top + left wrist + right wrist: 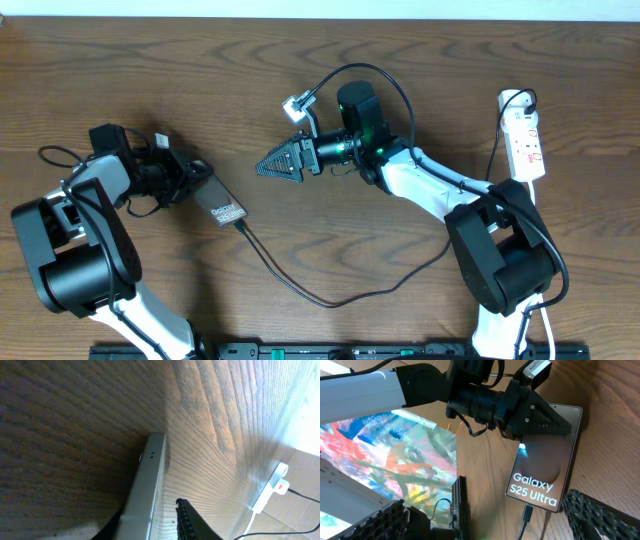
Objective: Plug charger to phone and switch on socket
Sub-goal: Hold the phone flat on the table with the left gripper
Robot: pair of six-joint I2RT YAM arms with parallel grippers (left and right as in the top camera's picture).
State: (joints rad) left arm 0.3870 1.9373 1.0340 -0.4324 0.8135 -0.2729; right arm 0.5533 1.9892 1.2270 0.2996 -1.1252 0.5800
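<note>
Closest to the arm bases, the long thin black charger cable [525,515] loops across the brown wood-grain table [120,60]. It then climbs left to the flat rectangular smartphone [222,206]. The right wrist view shows its small plug tip pushed up against the bottom edge of the phone, so it looks plugged in. The dark brown screen faces up and reads "Galaxy S25 Ultra" in white.

The phone is tilted up and angled on the left side of the table. The left gripper [197,183] is right at its top end. In the left wrist view one black finger [189,521] sits just off the phone's silver edge, with a sliver of table showing between them. The other finger is mostly hidden. That claw isn't pinching the phone, though honestly I can't tell whether it's opening.

A bit further back, mid-table, the right gripper [266,166] points left toward the phone, well apart from it. Its jaws are spread wide with nothing in them.

Furthest away, at the right rear of the table, is the small elongated white power strip [525,140] with red markings. A black plug [522,99] is stuck in its far end. The red switch [282,488] is too small to tell which way it's flipped.
</note>
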